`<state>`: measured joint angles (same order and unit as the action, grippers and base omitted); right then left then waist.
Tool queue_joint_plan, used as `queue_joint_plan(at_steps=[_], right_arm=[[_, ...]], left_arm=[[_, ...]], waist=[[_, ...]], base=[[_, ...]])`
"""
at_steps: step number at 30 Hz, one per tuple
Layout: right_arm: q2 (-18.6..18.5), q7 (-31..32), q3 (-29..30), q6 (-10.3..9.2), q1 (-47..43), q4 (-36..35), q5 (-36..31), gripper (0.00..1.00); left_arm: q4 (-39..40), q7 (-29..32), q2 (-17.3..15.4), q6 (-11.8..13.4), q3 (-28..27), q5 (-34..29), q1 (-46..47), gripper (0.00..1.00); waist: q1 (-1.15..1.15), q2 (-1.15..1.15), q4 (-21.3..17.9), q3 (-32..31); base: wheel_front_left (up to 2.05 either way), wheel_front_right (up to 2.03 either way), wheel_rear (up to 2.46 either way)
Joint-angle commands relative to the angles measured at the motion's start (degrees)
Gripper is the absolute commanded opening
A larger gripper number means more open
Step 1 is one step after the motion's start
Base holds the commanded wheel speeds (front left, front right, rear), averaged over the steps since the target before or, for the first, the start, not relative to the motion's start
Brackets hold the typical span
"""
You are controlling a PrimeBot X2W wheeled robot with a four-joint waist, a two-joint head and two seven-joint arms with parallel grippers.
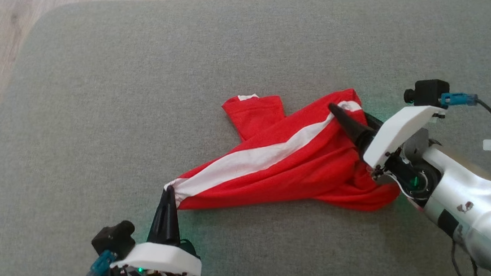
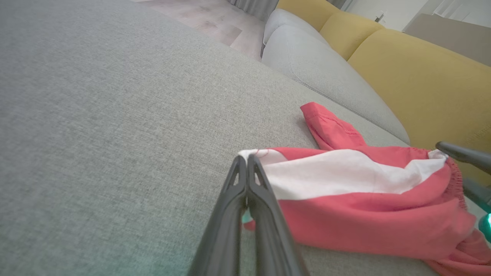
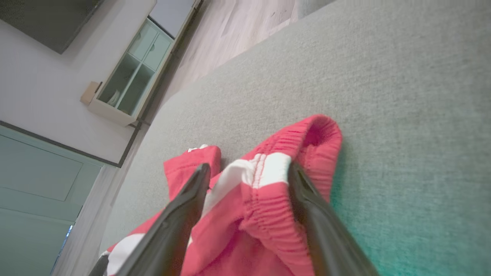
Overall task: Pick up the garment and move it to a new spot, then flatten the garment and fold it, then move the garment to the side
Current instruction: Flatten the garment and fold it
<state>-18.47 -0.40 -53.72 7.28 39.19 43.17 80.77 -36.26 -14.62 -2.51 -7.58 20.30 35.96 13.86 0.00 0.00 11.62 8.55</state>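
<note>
Red-and-white garment (image 1: pixel 284 170) bunched on a grey sofa cushion (image 1: pixel 133 99), pinched at its left end.

At lower left, the left gripper (image 1: pixel 170 195), its arm cut off by the bottom edge, has its fingers pressed together on the garment's white corner; how much cloth sits inside the pinch is hard to make out. The garment's lower folds tuck out of sight beneath it. At right, the right gripper (image 3: pixel 249 166) stands with fingers spread either side of the gathered elastic waistband (image 3: pixel 268 214), not squeezing it; in the head view one finger is mostly hidden behind cloth.
</note>
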Motion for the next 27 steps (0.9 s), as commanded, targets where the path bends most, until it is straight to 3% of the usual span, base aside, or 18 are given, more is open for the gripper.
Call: queue_joint_plan(at_steps=[1,2,4,17,27], right_arm=[[0.2,-1.5,-0.1,0.21,1.3,-1.8,0.6,1.00],[0.2,-2.0,-0.1,0.21,1.4,-2.0,0.7,0.87],[0.1,-2.9,-0.4,0.21,1.6,-2.2,0.6,0.00],[-0.8,-12.0,-0.5,0.21,1.6,-4.6,0.3,0.00],[-7.2,-14.1,3.5,0.21,5.1,-15.7,0.3,0.00]], left_arm=[[1.5,-0.4,-0.4,0.1,-1.8,0.0,1.9,0.00],[1.4,-0.4,-0.4,0.1,-1.9,-0.1,1.8,0.00],[1.4,-0.4,-0.4,0.1,-1.9,0.0,1.8,0.00],[4.9,-0.4,-0.6,0.1,-6.0,-3.1,4.5,0.00],[14.3,-0.4,-11.0,0.1,-3.6,-2.8,20.5,0.00]], waist=[[0.00,0.00,-0.1,0.0],[0.00,0.00,-0.1,0.0],[0.00,0.00,-0.2,-0.1],[0.00,0.00,-2.7,-4.0],[0.00,0.00,-7.2,-9.8]], base=[[0.00,0.00,0.00],[0.00,0.00,0.00],[0.00,0.00,0.00],[0.00,0.00,0.00],[0.00,0.00,0.00]])
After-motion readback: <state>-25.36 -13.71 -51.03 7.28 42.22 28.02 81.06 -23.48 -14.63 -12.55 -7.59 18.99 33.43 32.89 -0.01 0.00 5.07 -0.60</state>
